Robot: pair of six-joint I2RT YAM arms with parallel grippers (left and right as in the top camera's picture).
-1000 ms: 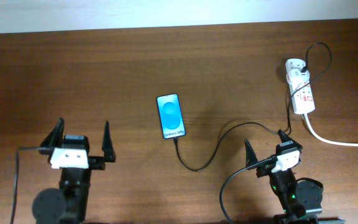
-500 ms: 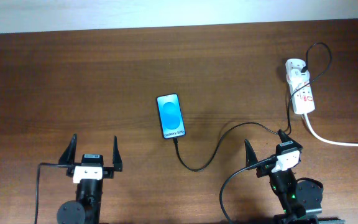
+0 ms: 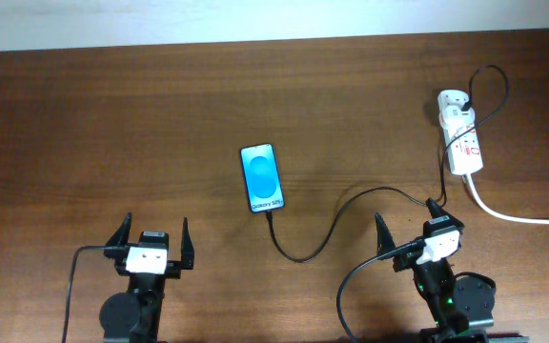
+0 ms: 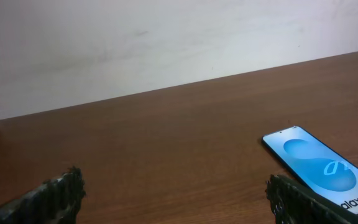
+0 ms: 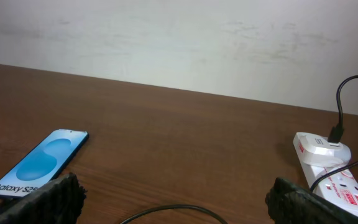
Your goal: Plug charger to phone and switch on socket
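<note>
Wooden table; phone reads "Galaxy S25"; left jaws wide, right jaws wide.

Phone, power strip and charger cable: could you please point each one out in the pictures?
phone [image 3: 263, 177], overhead view, middle of its blue screen.
power strip [image 3: 467, 152], overhead view, white body by the red markings.
charger cable [image 3: 298, 259], overhead view, lowest bend of its loop.

- We see the left gripper and the right gripper, both with pointed black fingers and a white block behind them.
- We note a thin black cable looping by each black base at the desk's front edge, and a green light on the right one.
</note>
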